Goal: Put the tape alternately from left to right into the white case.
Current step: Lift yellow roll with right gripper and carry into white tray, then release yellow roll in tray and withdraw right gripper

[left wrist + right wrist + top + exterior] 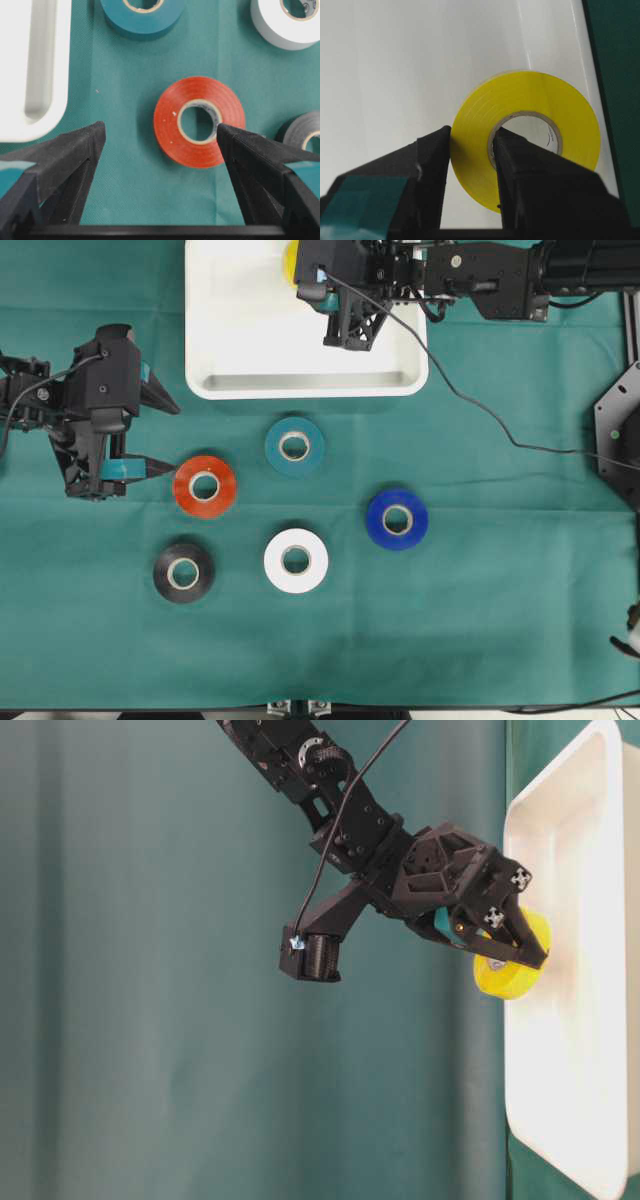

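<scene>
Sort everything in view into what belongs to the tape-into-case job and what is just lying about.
Job:
yellow tape, pinched in the right tool
red tape
teal tape
blue tape
white tape
black tape
white case

Lying about:
green cloth
black cable

Overhead view: the white case [230, 360] lies at the top centre of the table [500, 620], with 1 tape roll [289, 262] over its far edge. Below it, 5 tape rolls [295, 560] lie apart: 1 nearest the case, 2 flanking lower, 2 nearest the bottom edge.

No readable text, labels or numbers anywhere.
</scene>
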Controlling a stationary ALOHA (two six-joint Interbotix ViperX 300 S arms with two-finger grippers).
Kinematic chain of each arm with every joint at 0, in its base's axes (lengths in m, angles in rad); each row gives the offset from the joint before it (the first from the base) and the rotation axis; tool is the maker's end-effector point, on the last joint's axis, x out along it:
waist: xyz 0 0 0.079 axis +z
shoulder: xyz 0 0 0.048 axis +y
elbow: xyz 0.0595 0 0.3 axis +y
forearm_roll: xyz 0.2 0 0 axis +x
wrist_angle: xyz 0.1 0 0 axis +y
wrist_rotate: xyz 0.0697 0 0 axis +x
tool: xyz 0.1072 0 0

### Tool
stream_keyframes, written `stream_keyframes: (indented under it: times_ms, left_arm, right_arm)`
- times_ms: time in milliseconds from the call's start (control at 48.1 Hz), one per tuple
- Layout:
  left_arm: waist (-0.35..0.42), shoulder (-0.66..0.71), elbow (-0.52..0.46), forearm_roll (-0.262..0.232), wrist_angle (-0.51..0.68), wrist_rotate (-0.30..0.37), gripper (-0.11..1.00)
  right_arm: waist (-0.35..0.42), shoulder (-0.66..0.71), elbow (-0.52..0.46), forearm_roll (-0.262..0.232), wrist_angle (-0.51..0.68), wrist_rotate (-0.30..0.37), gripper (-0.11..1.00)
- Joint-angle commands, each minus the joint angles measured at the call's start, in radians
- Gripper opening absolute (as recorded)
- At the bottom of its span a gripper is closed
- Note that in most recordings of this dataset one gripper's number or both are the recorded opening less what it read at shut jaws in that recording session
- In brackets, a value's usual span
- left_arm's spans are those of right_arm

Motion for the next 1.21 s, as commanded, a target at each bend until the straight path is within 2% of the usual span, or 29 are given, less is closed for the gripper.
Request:
stream_keyframes:
  times_ms: [0,437,582,624,748,1185]
  left_arm:
    - [-0.002,-0.006,-0.021,0.0,-0.006,0.0,0.59]
    - [-0.002,-0.006,-0.025,0.0,-0.005,0.0,0.59]
    - [-0.002,-0.006,-0.021,-0.002,-0.005,0.0,0.59]
    - [-0.002,-0.006,-0.021,-0.002,-0.006,0.0,0.59]
    - [-0.002,-0.006,-0.02,-0.002,-0.006,0.0,0.59]
    - [-0.002,-0.006,-0.02,-0.002,-0.006,0.0,0.59]
  right_arm:
    - [0.0,-0.018,-0.025,-0.003,-0.003,0.002,0.29]
    - [0.0,-0.006,-0.025,-0.003,-0.003,0.002,0.3]
    - [0.0,0.0,-0.025,-0.003,-0.003,0.003,0.7]
    - [0.0,0.0,-0.026,-0.003,-0.005,0.003,0.77]
    - [0.0,0.0,-0.029,-0.003,-0.006,0.005,0.71]
    - [0.023,-0.017,-0.032,-0.003,0.005,0.003,0.71]
